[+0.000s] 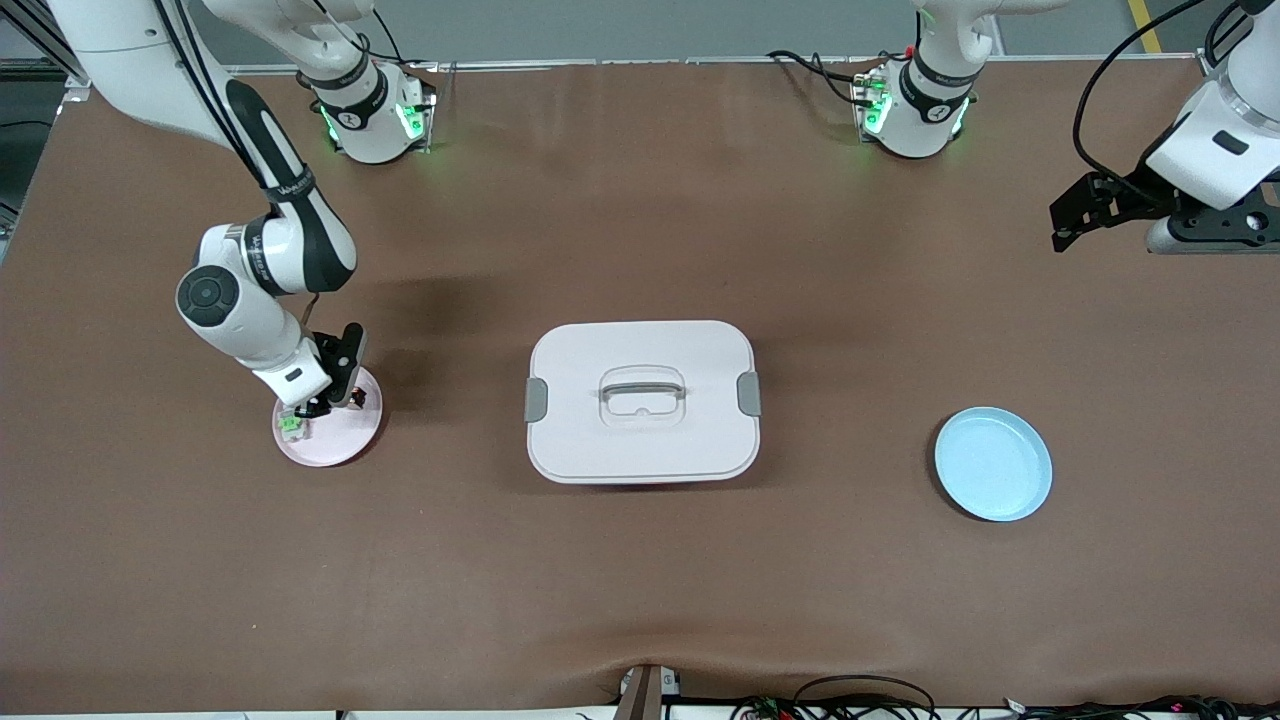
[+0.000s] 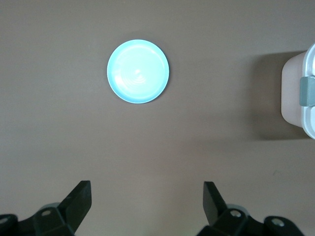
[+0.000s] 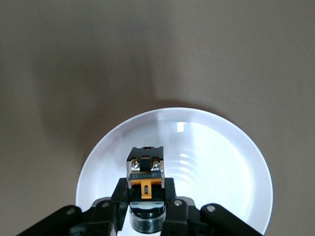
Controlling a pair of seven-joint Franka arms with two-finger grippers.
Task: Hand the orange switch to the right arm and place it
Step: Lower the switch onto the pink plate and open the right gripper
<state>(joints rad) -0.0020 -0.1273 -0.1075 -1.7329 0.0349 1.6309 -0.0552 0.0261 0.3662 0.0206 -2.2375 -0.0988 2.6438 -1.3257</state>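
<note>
The orange switch (image 3: 145,169), a small black block with an orange middle, is pinched between the jaws of my right gripper (image 3: 145,192). This gripper (image 1: 316,404) is low over the pink plate (image 1: 340,440), which looks white in the right wrist view (image 3: 221,157). I cannot tell whether the switch touches the plate. My left gripper (image 1: 1066,224) waits high over the left arm's end of the table. It is open and holds nothing (image 2: 146,201).
A pale block with a green middle (image 1: 290,424) lies on the pink plate beside my right gripper. A white lidded box (image 1: 642,400) with a handle stands mid-table. A light blue plate (image 1: 993,463) sits toward the left arm's end and also shows in the left wrist view (image 2: 138,71).
</note>
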